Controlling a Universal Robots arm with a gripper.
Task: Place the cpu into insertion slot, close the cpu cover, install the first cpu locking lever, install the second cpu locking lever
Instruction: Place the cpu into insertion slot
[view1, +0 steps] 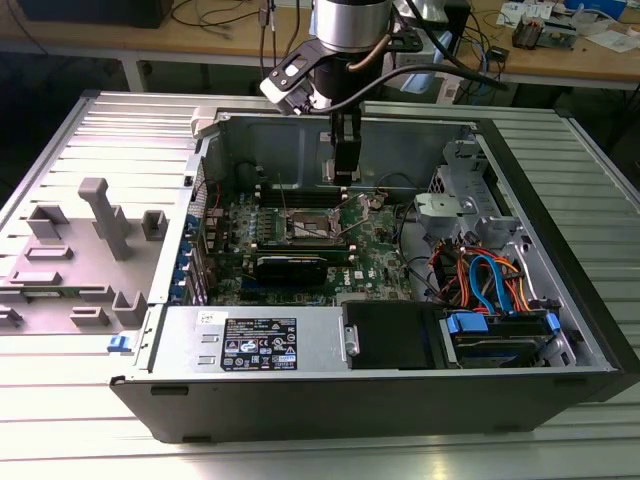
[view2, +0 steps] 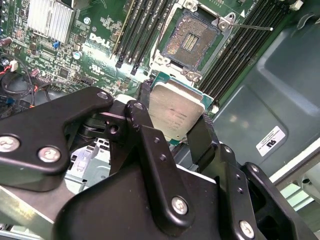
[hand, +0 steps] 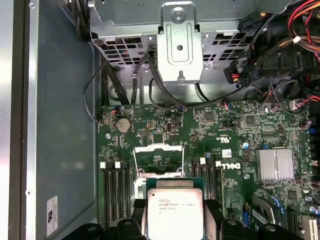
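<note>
My gripper (view2: 175, 116) is shut on the cpu (view2: 176, 111), a flat silver-topped square chip clamped at two opposite edges between the black fingers (view2: 201, 134). The first wrist view shows the same hold, with the cpu (hand: 174, 212) in the gripper (hand: 174, 216). The insertion slot (view2: 192, 39) lies open on the green board a short way beyond the chip, its dark contact field bare. A silvery frame, apparently the cpu cover (hand: 159, 149), is raised at the insertion slot (hand: 159, 164). A thin locking lever (view2: 250, 26) sticks out beside it. In the exterior view the gripper (view1: 343, 178) hangs inside the case, above and just behind the insertion slot (view1: 312, 226).
Black memory slots (view2: 142, 27) flank the socket on both sides. A finned heat sink (hand: 274, 164) and a black graphics card (view1: 292, 266) sit on the board. A metal drive cage (hand: 180, 45) and bundled cables (view1: 490, 275) crowd one end of the case (view1: 330, 385). Grey fixtures (view1: 95, 225) stand at the exterior view's left.
</note>
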